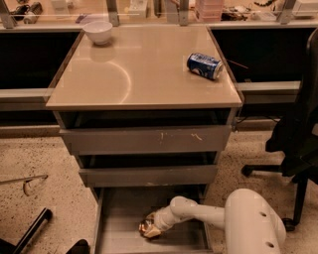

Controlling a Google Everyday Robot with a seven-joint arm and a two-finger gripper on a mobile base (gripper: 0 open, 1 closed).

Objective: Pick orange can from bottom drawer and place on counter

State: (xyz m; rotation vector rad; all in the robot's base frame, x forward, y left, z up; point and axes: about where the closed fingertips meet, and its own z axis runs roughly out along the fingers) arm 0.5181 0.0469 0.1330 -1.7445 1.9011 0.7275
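The bottom drawer is pulled open at the foot of the grey cabinet. The orange can lies on its floor near the middle, shiny orange-gold and dented. My gripper reaches down into the drawer from the right on a white arm and sits right at the can, partly covering it. The beige counter tops the cabinet, well above the gripper.
A blue and white can lies on its side at the counter's right rear. A white bowl stands at its left rear. A black office chair stands to the right. A cluttered ledge runs behind.
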